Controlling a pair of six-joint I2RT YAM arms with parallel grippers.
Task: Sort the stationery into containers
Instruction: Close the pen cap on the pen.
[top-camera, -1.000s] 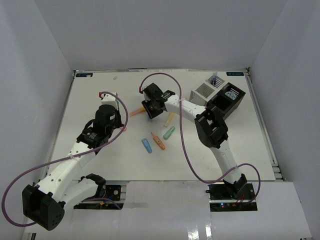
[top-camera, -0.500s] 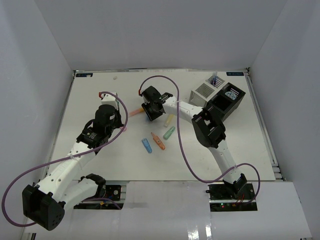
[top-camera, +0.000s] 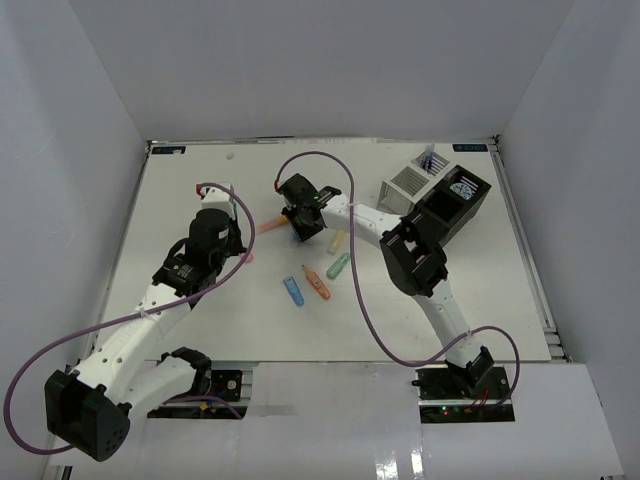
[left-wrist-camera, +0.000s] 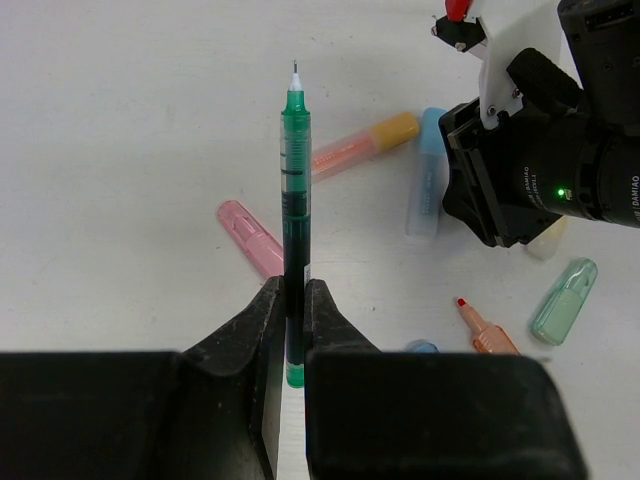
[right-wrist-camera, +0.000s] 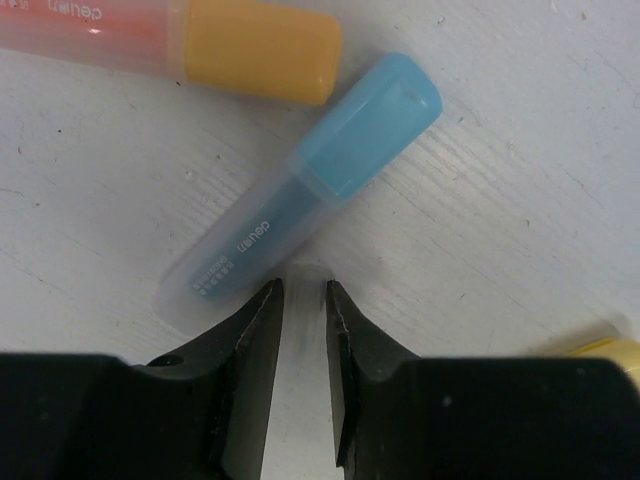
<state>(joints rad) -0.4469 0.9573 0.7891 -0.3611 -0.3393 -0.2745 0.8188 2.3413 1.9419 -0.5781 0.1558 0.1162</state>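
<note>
I have the left claw (left-wrist-camera: 294, 292) clamped on a thin green pen (left-wrist-camera: 295, 170). The pen sticks straight out past the fingers, fine tip leading, over the tabletop (left-wrist-camera: 120, 120).

The right claw (right-wrist-camera: 303, 290) is low over the surface, its jaws a narrow slot apart with a small clear piece in it. A short translucent blue marker (right-wrist-camera: 310, 190) lies slantwise just past the fingertips. An orange-capped marker (right-wrist-camera: 200, 40) lies beyond it, and a yellow marker (right-wrist-camera: 615, 350) is cut off at the frame edge.

Compared with a second ago, the right claw has come down slightly and its jaws have drawn closer. The left arm looks unchanged.

From above, the right wrist hides that blue marker, and I can't pick out the green pen. The white organiser (top-camera: 405, 185) and the black organiser (top-camera: 455, 208) sit touching at the far right. The black one holds something round and blue-white (top-camera: 461, 186), too small to identify.
</note>
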